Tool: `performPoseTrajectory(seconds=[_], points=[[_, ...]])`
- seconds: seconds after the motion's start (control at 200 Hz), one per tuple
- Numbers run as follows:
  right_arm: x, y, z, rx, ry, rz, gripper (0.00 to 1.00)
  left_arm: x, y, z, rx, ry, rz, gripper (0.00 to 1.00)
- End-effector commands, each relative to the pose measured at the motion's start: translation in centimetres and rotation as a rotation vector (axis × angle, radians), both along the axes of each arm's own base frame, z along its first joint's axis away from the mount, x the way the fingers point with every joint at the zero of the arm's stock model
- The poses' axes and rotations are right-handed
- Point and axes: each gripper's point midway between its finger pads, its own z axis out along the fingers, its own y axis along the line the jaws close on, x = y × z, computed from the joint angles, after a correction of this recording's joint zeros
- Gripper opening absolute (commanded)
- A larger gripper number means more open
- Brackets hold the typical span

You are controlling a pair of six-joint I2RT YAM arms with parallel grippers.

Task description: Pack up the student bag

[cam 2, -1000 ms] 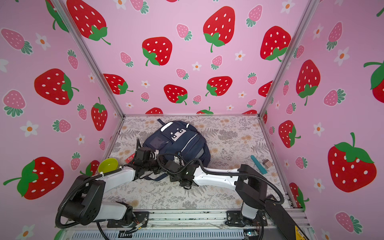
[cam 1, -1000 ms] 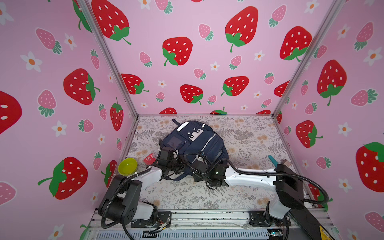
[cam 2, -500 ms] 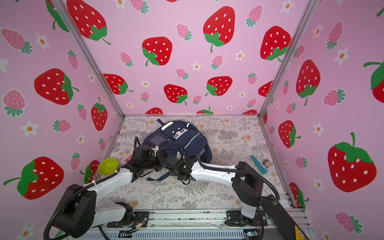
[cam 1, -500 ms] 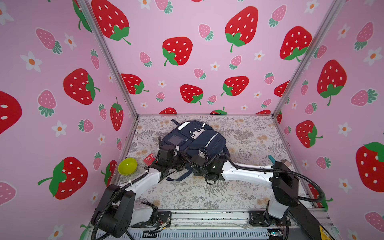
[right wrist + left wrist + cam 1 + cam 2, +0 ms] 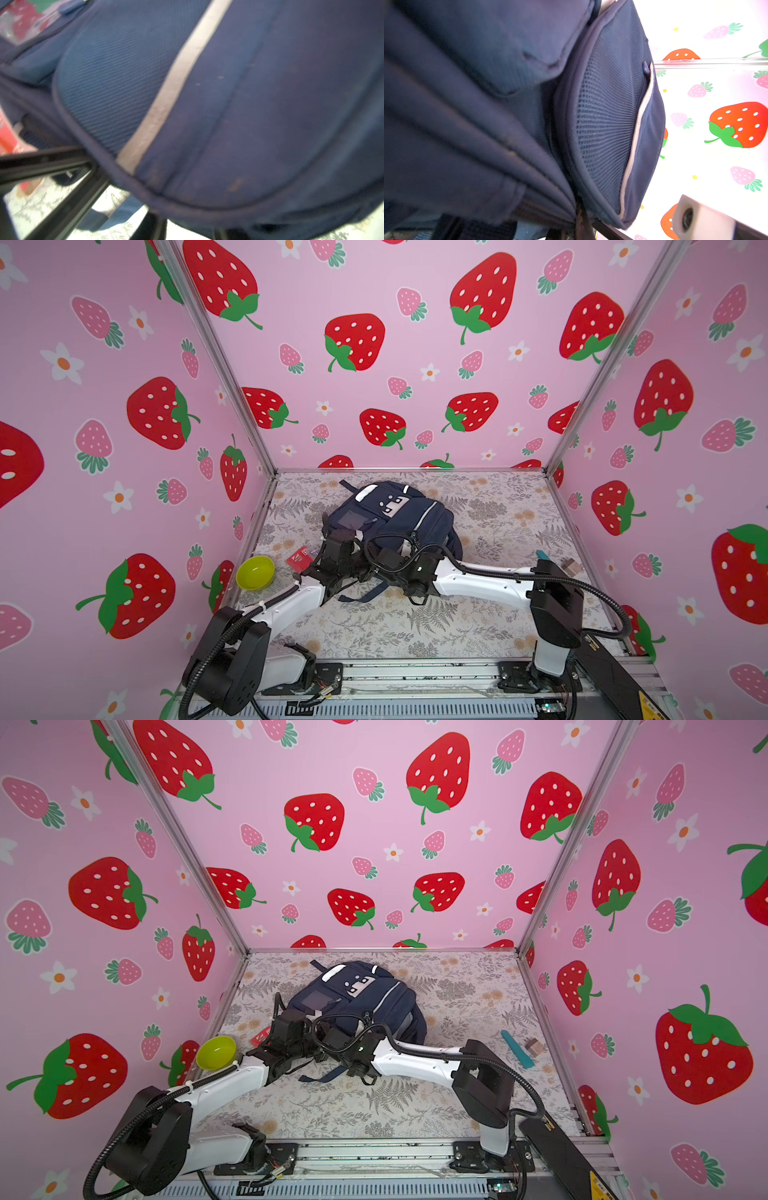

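1. At the frame's bottom edge, an aluminium rail [image 5: 415, 674] fronted the fern-printed tabletop [image 5: 415, 630].
2. Mid-frame, the left gripper [image 5: 345, 541] was clamped shut against the near edge of the student bag [image 5: 399, 514]; the right gripper [image 5: 376, 551] beside it gave no clear view of its spread.
3. Strawberry-papered pink walls [image 5: 374, 344] rose behind.

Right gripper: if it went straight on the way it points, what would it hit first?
The large navy blue fabric backpack, filling the wrist view of the right gripper; it looks almost touching.

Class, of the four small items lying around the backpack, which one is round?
The yellow-green bowl left of the backpack; the red packet, teal stick and grey block are all straight-edged.
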Motion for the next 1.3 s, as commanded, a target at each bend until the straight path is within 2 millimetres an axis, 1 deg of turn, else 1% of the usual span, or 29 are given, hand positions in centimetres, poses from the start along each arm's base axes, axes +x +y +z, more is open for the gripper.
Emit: performPoseTrajectory(seconds=[0.0,0.135,0.27,0.33,0.52,0.605,0.75,0.86,0.925,1.01,1.095,1.206,1.296], points=[[2.6,-2.0,0.9,-0.051,-0.087,-0.115,0.29,-0.2,-2.2,4.0,-0.081,-0.097,-0.106,0.00],[2.1,-2.8,0.8,-0.053,-0.068,-0.119,0.22,0.0,-2.2,3.8,-0.073,-0.097,-0.108,0.00],[1.5,-3.7,1.4,-0.037,-0.059,-0.116,0.20,0.1,-2.2,3.5,-0.065,-0.096,-0.108,0.00],[1.3,-4.0,1.3,-0.039,-0.050,-0.112,0.18,0.1,-2.2,3.3,-0.062,-0.093,-0.107,0.00],[1.0,-4.1,0.7,-0.053,-0.032,-0.095,0.07,0.2,-2.1,3.0,-0.058,-0.088,-0.106,0.00],[1.0,-4.0,0.7,-0.055,-0.032,-0.084,0.00,0.2,-1.9,3.1,-0.053,-0.090,-0.103,0.00],[0.6,-3.5,0.9,-0.055,-0.015,-0.028,0.00,0.5,-1.2,2.5,-0.031,-0.077,-0.082,0.00],[-0.7,-2.8,1.0,-0.036,0.039,0.069,0.00,0.9,-0.2,1.5,0.001,-0.047,-0.047,0.00],[-1.9,-3.0,0.6,-0.014,0.078,0.120,0.00,1.1,0.4,0.9,0.016,-0.035,-0.026,0.00],[-3.3,-4.1,0.2,0.007,0.113,0.166,0.00,1.4,0.9,0.4,0.032,-0.026,-0.008,0.00],[-3.8,-6.3,0.1,-0.028,0.110,0.175,0.00,1.7,1.5,-0.1,0.053,-0.013,0.002,0.00],[-3.3,-10.1,0.3,-0.116,0.089,0.146,0.00,1.8,2.5,-0.7,0.084,0.011,0.029,0.00],[-1.9,-13.5,0.4,-0.160,0.071,0.110,0.00,1.8,3.8,-1.4,0.121,0.043,0.060,0.00]])
